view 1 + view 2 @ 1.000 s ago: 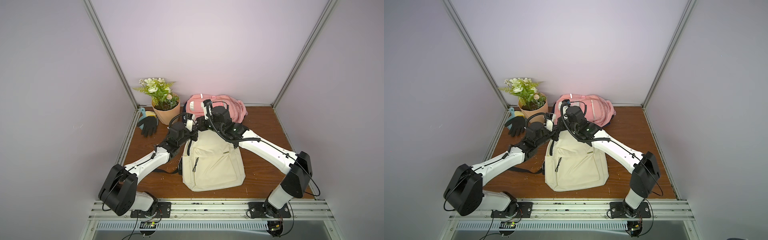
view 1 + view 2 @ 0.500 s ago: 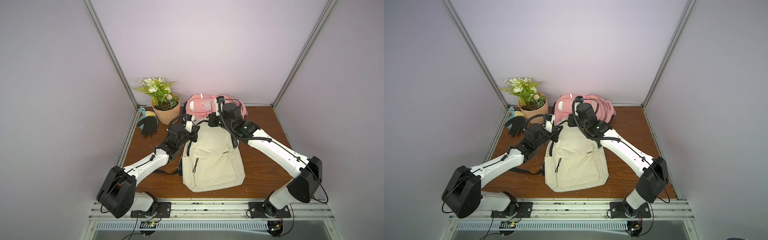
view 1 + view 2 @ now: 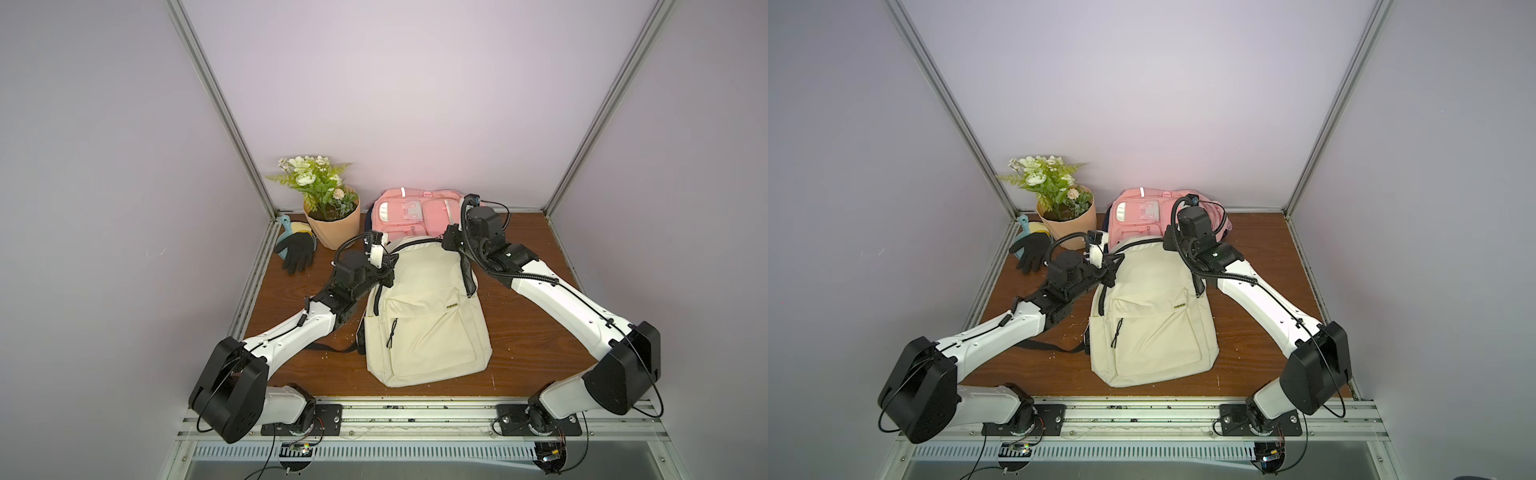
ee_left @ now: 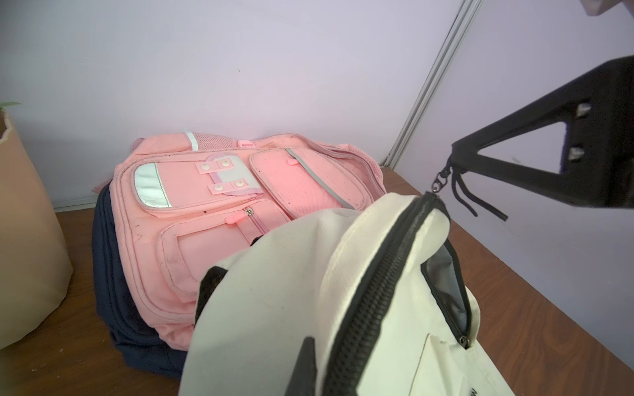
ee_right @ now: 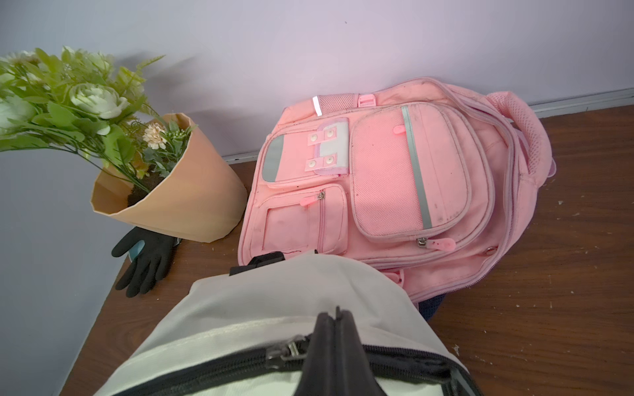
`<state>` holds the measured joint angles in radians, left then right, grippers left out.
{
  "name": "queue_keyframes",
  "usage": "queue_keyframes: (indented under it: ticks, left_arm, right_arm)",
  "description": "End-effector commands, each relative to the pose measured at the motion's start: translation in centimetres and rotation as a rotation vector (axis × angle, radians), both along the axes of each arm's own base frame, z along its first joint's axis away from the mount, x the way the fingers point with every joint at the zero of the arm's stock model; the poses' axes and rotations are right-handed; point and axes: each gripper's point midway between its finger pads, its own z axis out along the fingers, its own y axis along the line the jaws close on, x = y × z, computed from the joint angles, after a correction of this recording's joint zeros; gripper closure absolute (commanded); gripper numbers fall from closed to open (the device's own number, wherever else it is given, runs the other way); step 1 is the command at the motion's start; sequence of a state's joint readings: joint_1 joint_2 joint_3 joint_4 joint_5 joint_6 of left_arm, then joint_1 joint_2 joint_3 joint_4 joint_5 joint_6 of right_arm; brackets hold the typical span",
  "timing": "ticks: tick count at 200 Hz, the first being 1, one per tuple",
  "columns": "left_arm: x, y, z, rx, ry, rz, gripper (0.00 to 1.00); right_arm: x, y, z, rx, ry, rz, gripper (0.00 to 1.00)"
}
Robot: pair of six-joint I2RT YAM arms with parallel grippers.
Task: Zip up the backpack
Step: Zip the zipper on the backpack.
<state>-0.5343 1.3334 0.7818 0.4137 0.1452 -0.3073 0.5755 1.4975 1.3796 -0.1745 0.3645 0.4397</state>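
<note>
Cream backpack (image 3: pixel 424 324): flat, mid table (image 3: pixel 532 340), top twd far wall, against pink backpack (image 3: pixel 411 212).
L gripper (image 3: pixel 386 272): closed tight, pinching its far-left top edge beside zipper (image 4: pixel 384 274).
R gripper (image 5: pixel 336 322): closed tight on zipper pull (image 4: pixel 442 178), far-right top corner.
Zipper: closed across top; gap w/ grey lining down right side.
Far left: flower pot (image 3: pixel 332 224), black glove (image 3: pixel 297 251).

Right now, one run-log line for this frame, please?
phase: zipping | left claw: shut on cream fabric backpack | right claw: shut on black zipper pull | main zipper: partly open
</note>
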Motion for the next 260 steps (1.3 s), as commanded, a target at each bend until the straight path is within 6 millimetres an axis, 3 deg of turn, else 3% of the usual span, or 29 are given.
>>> queue_keyframes:
  ticks: [1,18,59,91,113,124,141,173,197,239,260]
  left_arm:
    - [0.7,2.2,1.4,-0.024,-0.03,0.096,1.0]
    - [1.1,3.3,1.5,-0.045,-0.023,0.136,1.0]
    - [2.5,8.2,0.9,-0.099,0.015,0.304,1.0]
    - [2.4,9.2,0.2,-0.093,0.028,0.338,1.0]
    - [2.4,9.3,-0.5,-0.079,0.051,0.346,0.99]
    - [2.6,9.5,-1.1,-0.061,0.085,0.365,0.89]
    - [3.0,9.9,-1.1,-0.041,0.138,0.402,0.62]
    - [3.1,10.5,1.3,-0.034,0.241,0.542,0.25]
    - [2.9,7.7,2.0,-0.089,0.333,0.512,0.16]
    - [3.4,-1.9,-0.9,-0.222,0.522,0.306,0.12]
    - [3.9,-5.2,-1.9,-0.271,0.579,0.251,0.09]
  right_arm:
    - [0.4,-3.4,3.7,0.02,-0.096,-0.135,1.0]
    - [0.0,-3.9,2.1,0.015,-0.068,-0.144,1.0]
    - [-0.7,-6.0,-1.6,-0.001,-0.006,-0.193,1.0]
    - [-0.6,-4.4,-4.4,0.027,0.052,-0.119,1.0]
    - [-0.5,-3.1,-4.5,0.048,0.048,-0.062,1.0]
    - [-0.6,-2.0,-3.4,0.063,0.022,-0.014,1.0]
    - [-0.8,0.0,-1.8,0.082,-0.015,0.068,1.0]
    - [-1.9,3.6,-0.3,0.076,-0.062,0.173,1.0]
    - [-2.3,4.2,-0.6,0.075,-0.062,0.177,1.0]
    - [-3.3,3.9,-1.5,0.092,-0.068,0.177,1.0]
    - [-3.9,3.4,-2.0,0.092,-0.069,0.162,1.0]
